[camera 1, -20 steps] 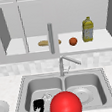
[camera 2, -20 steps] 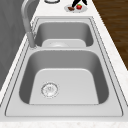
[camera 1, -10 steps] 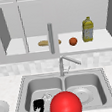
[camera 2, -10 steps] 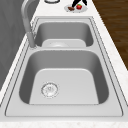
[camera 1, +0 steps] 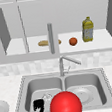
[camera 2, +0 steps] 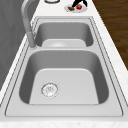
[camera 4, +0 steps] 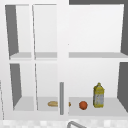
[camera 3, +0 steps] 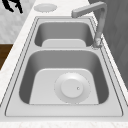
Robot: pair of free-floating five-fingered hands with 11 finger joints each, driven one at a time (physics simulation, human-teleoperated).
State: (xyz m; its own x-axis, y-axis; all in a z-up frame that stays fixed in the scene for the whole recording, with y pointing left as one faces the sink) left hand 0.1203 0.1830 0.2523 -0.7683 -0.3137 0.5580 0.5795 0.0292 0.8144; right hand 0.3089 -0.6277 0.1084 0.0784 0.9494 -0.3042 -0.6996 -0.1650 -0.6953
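My left hand (camera 1: 39, 106) hangs in the air before the left basin's front edge, fingers relaxed and pointing down, holding nothing. In the right side view the left hand (camera 3: 13, 5) floats beyond the counter's front edge, near a small white plate (camera 3: 45, 7). My right hand (camera 2: 80, 2) hovers just over a plate (camera 2: 85, 8) on the right counter that carries a red piece (camera 2: 79, 6) and a brown piece (camera 2: 71, 8). A large red ball (camera 1: 65, 106) sits low in the front view, before the sink's divider.
The double steel sink (camera 1: 106, 86) has a tall faucet (camera 1: 61, 66) behind its divider and a white plate (camera 3: 72, 88) in the right basin. A shelf above holds a bread roll (camera 1: 43, 43), an orange-red fruit (camera 1: 73, 41) and a yellow bottle (camera 1: 88, 30).
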